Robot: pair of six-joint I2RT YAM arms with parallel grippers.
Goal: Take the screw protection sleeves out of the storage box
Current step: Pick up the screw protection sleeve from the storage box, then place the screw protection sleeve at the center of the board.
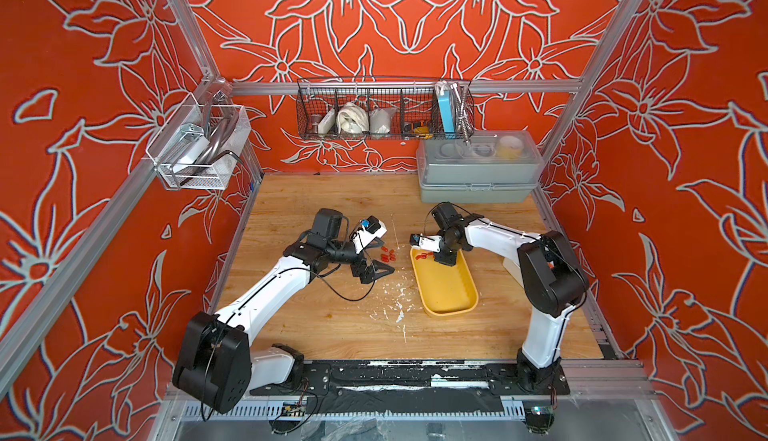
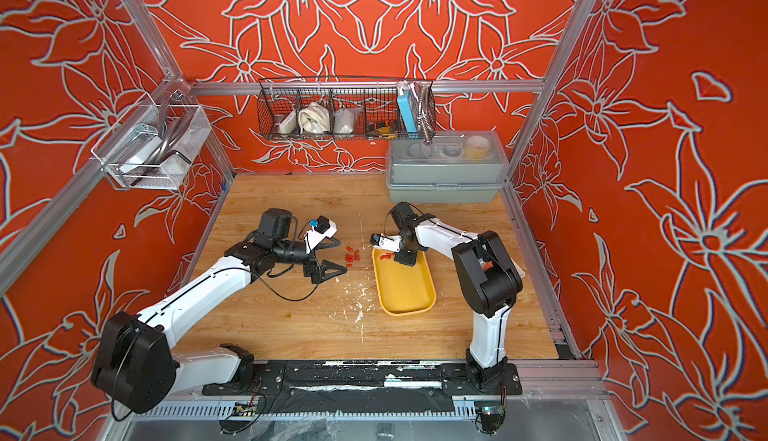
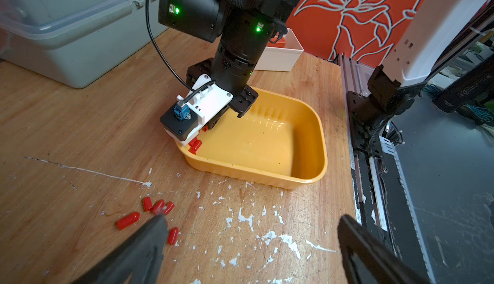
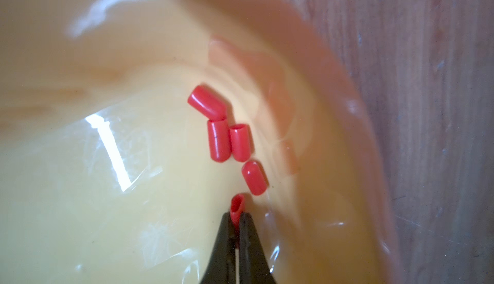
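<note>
**One tiny red plastic sleeve in the right gripper**

The right gripper's two black fingers are pressed together on one end of this capsule-shaped screw protection sleeve. Its open mouth pokes out past the tips. The gripper reaches down into the shallow yellow plastic tray with rounded corners, at the tray's 11 o'clock corner in both top views. Whether the pinched sleeve is clear of the tray floor I cannot tell.

Four more red sleeves lie loose on the floor just beyond the tips, close to the curved wall. Two are side by side and touching, one lies tilted across their ends, and one lies apart, nearest the fingers.

The tray stands on the worn wooden table at about 4 o'clock from its middle, its long side running from 11 to 5. At 9 o'clock from the tray's far end a cluster of sleeves lies on the bare wood; the left wrist view shows five.

The left gripper hangs high by that cluster, its jaws spread wide with nothing between them. One fingertip sits over the cluster, not touching it.

A grey lidded plastic box fills the table's 1 o'clock corner. A small white square dish stands at 3 o'clock of the tray.
</note>
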